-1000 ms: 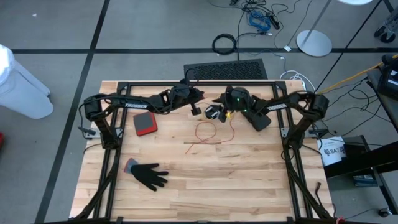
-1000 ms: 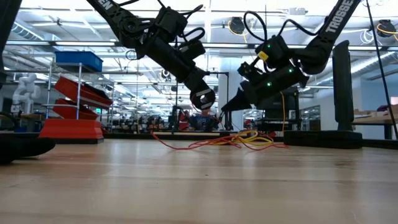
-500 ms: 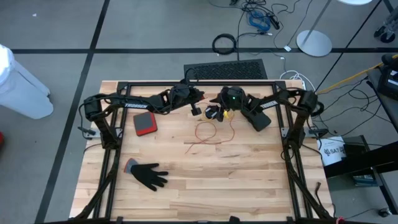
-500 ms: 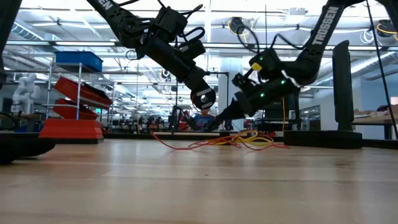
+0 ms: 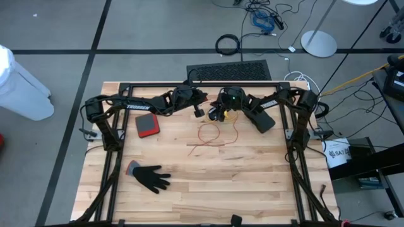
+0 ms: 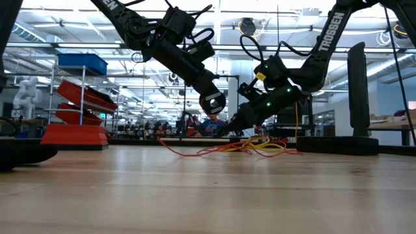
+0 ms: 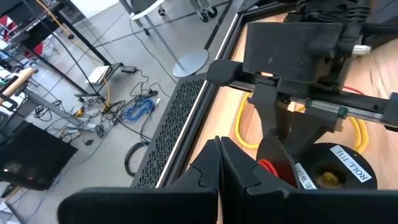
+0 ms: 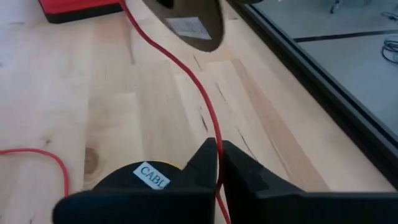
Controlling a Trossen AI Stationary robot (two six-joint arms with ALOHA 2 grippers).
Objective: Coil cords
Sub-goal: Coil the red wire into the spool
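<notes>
A thin red cord (image 5: pixel 211 134) lies in loose loops on the wooden table, behind its middle. A yellow cord (image 6: pixel 266 146) sits bunched just right of it near the far edge. My right gripper (image 5: pixel 219 113) is low over the table at the red cord's far end and is shut on it. My left gripper (image 5: pixel 199 111) hangs shut just to its left, above the table (image 6: pixel 211 104), with the red cord between its fingers (image 7: pixel 219 152). A black cord does not show on the table. My right gripper pinches the red cord between its two fingertips (image 8: pixel 214 146), at a stretch that runs off toward the table's left. The fingers slant down toward the table's left. The cord beyond the tips hangs in the air up to my left gripper.
A black spool with a white label (image 7: pixel 329 175) sits right beside my right fingers. A red-edged pad (image 5: pixel 147 125) lies at the left, and a black glove (image 5: pixel 151 178) lies nearer the front left. A black metal frame (image 5: pixel 189 84) runs along the far edge.
My right gripper has come down toward the table and a little toward its left edge, closer to my left gripper. It has shut on the red cord.
</notes>
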